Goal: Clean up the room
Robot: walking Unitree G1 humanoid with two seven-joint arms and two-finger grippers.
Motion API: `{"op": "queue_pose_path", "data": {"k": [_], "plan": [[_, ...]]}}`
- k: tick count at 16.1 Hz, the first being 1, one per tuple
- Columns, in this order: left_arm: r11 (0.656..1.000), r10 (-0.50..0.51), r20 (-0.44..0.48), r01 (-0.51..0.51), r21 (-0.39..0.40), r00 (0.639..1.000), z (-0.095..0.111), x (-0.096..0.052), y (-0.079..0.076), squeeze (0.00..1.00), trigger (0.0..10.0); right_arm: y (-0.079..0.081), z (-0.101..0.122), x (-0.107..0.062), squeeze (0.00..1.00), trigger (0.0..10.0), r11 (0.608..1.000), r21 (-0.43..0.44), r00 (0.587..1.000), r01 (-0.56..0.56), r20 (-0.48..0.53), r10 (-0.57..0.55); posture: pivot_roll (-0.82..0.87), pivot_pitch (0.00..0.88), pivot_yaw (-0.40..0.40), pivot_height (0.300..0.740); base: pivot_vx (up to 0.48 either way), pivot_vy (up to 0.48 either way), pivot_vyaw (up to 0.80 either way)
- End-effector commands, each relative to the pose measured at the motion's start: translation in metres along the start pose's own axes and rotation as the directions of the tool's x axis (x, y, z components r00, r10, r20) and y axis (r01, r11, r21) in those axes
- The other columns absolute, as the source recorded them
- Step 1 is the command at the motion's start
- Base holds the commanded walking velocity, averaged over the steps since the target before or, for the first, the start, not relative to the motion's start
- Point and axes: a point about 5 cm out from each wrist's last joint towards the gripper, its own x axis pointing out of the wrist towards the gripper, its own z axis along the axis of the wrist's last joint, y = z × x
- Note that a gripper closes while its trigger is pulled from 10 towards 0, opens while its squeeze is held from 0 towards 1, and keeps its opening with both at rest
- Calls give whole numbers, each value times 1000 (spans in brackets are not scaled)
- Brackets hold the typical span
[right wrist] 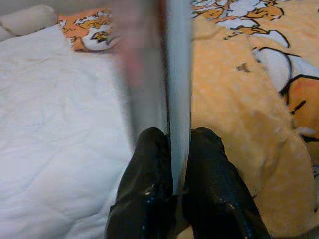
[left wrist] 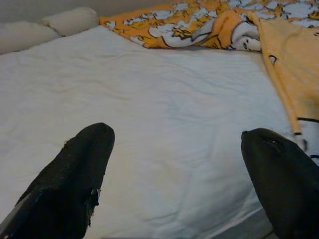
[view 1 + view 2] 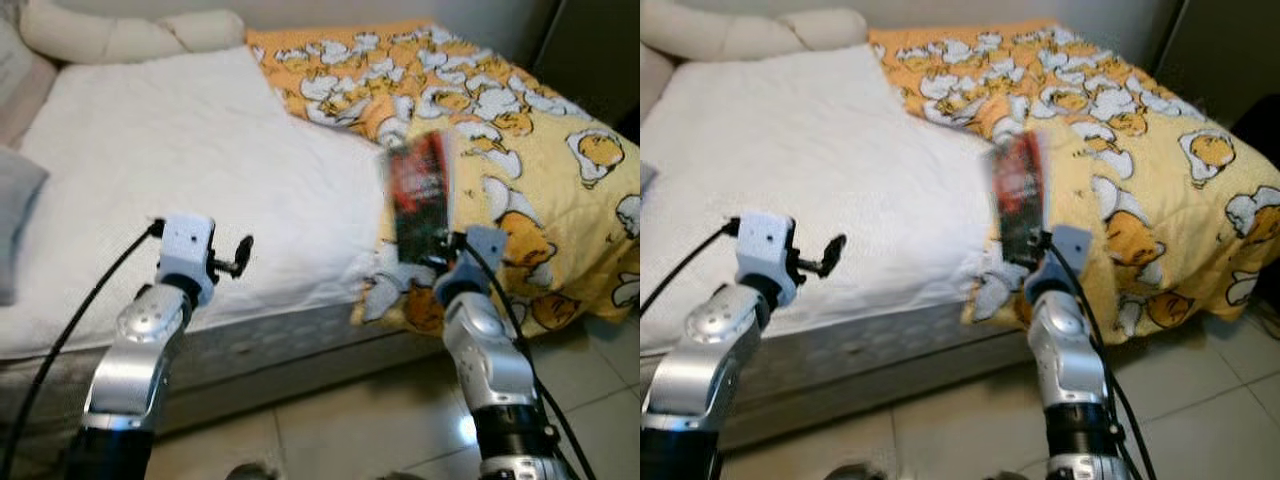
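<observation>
our right gripper point(image 1: 177, 174) pinches the thin red-and-black book point(image 3: 420, 195) upright, long axis toward twelve o'clock over the yellow patterned blanket point(image 3: 560, 200), while our left gripper point(image 2: 174, 164) gapes empty.

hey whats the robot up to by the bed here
The robot stands at the side of a bed. Its right gripper is shut on a thin red and black book, holding it upright above the edge where the yellow cartoon-print blanket meets the white quilt. The book looks blurred. The left gripper is open, holds nothing and hovers over the white quilt. A cream pillow lies at the head of the bed.
</observation>
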Motion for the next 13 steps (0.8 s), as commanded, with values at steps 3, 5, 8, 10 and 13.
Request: {"op": "queue_pose_path", "data": {"k": [3,5,8,10,13], "plan": [[1000,19,-6,-19,6,1000,-1,-2,6,0,10000,9,12,1,0,10000,999,4,998,-32,51,32,-19,0,-8,740,0,440,0],[1000,19,-7,-19,6,1000,-2,-3,5,0,10000,9,11,1,0,10000,999,4,998,-32,50,32,-19,0,-8,740,0,388,0],[1000,17,-5,-17,3,1000,-3,-2,5,0,10000,8,11,1,0,10000,999,1,998,-34,52,34,-19,0,-10,740,0,380,0],[1000,24,4,-24,-11,1000,-2,-3,5,0,10000,8,11,1,0,10000,999,-1,998,-35,52,35,-19,0,-10,740,0,176,0],[999,42,20,-42,-19,999,-1,-2,6,0,10000,12,11,3,0,10000,997,-42,996,-67,56,69,-19,0,-8,740,0,0,0]]}}
